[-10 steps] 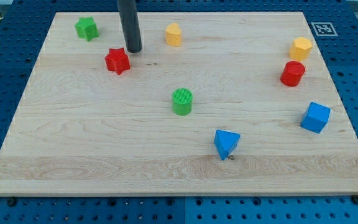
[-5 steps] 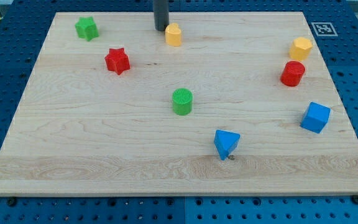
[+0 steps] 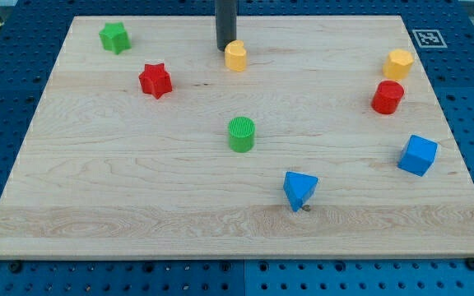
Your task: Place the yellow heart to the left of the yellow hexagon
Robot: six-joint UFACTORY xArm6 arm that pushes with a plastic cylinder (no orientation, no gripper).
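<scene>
The yellow heart (image 3: 236, 56) sits near the view's top, a little left of centre. My tip (image 3: 225, 48) is right against its upper left side, touching or nearly touching it. The yellow hexagon (image 3: 398, 63) lies far to the view's right near the board's right edge, level with the heart. A wide stretch of board separates the two.
A red cylinder (image 3: 388, 97) sits just below the yellow hexagon. A blue cube (image 3: 418, 154) is lower on the right. A blue triangular block (image 3: 299, 189), a green cylinder (image 3: 241, 134), a red star (image 3: 155, 80) and a green star (image 3: 115, 37) lie elsewhere.
My tip moved from beside the red star up and right to the yellow heart. The heart has shifted slightly right and down.
</scene>
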